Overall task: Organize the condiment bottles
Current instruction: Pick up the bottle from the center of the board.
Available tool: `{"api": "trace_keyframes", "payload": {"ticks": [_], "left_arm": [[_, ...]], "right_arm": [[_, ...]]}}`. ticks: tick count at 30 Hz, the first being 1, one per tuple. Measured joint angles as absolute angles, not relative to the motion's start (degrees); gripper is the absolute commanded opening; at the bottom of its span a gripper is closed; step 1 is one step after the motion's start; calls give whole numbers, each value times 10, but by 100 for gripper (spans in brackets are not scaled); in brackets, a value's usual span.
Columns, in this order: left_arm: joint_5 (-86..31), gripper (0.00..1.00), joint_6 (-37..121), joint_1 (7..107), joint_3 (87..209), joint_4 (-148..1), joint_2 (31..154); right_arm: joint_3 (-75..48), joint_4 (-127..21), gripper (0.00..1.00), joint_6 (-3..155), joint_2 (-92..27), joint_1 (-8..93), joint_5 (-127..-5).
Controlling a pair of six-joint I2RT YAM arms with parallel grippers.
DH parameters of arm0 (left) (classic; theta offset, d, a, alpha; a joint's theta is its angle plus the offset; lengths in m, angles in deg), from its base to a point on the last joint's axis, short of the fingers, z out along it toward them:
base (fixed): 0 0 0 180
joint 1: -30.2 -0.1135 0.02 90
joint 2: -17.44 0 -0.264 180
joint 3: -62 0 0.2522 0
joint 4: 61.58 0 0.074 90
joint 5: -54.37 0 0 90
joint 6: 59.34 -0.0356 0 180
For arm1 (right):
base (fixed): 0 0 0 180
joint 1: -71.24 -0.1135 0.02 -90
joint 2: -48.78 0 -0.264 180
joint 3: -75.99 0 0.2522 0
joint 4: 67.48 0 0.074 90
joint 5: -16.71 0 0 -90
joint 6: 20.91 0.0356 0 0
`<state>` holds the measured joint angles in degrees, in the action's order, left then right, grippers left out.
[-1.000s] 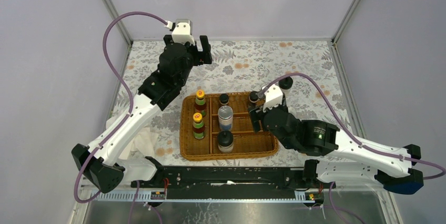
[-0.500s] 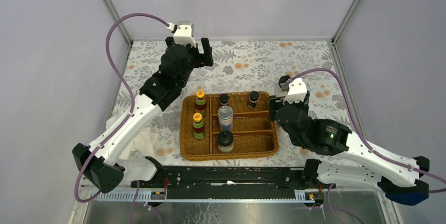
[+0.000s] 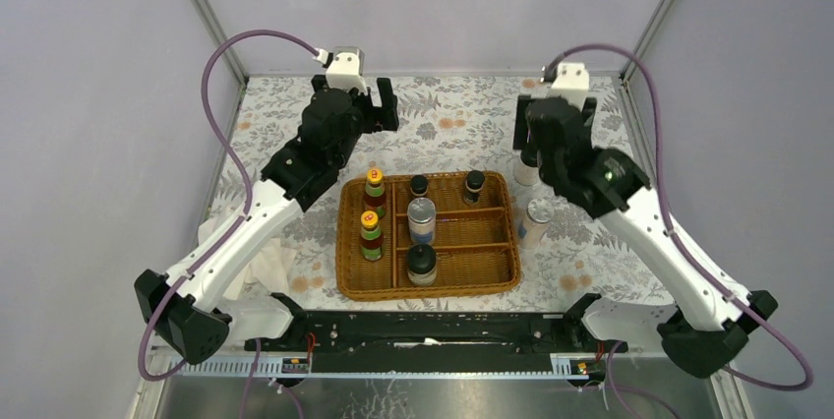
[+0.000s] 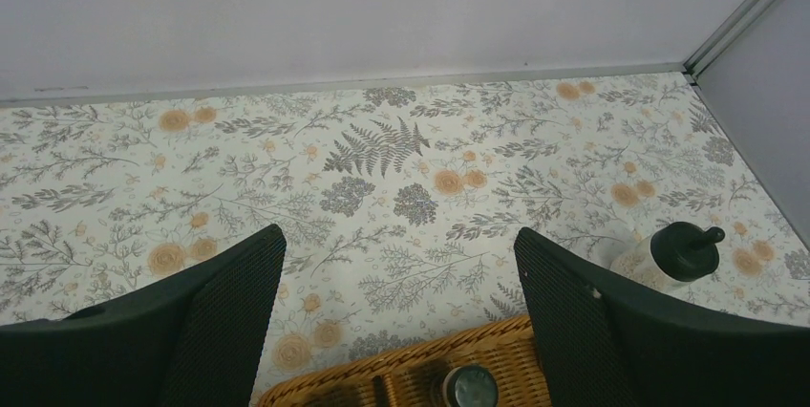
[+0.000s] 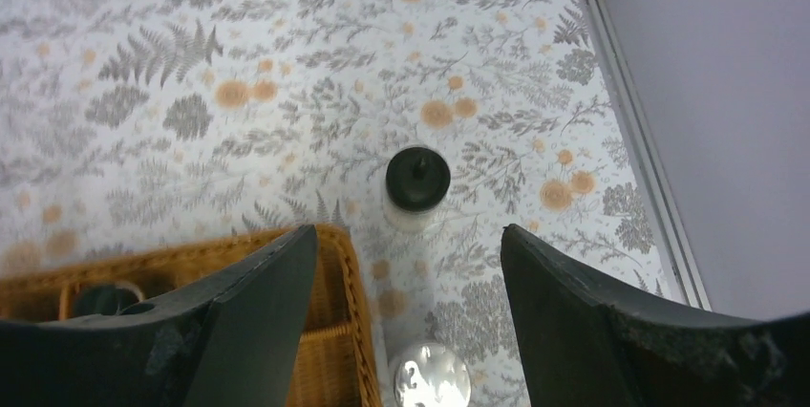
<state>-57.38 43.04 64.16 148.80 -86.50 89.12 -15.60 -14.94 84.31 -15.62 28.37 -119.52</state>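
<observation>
Counting six of the condiment bottles inside the wicker basket and two outside it.

- **Left compartment:** both yellow-capped red-green bottles are upright, one behind the other.
- **Middle column, far to near:** a dark black-capped jar, a silver-lidded shaker, then a jar with a black knobbed lid.
- **Far right compartment:** the second dark black-capped jar.
- **Outside:** the second silver-lidded shaker stands upright on the floral table, just beside the basket's right wall. The cream jar, black knobbed lid on, stands upright off the basket's far right corner. In the top view the right arm partly hides it.

Your right gripper hangs above that cream jar with its jaws apart, gripping nothing and clear of the jar. In its wrist view you see the jar in the gap between the fingers, with the shaker's silver lid at the bottom edge.

Your left gripper is raised over the table beyond the basket's far rim, toward its left end. Its jaws are spread wide and it holds nothing. Its wrist view catches the basket's far rim, one dark jar cap, and the cream jar off to the right.
</observation>
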Motion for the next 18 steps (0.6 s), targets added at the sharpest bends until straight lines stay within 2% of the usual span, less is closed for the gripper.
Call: {"api": "trace_keyframes", "payload": {"ticks": [9,14,18], "left_arm": [[-562,95,441,642,1471,-864,880],[-556,95,444,642,1457,-864,879],[-550,95,448,642,1450,-864,879]], "right_arm": [[-318,-133,77,845,-309,422,-1083],[-343,-114,76,862,-365,464,-1041],[-327,-107,77,877,-364,483,-1018]]}}
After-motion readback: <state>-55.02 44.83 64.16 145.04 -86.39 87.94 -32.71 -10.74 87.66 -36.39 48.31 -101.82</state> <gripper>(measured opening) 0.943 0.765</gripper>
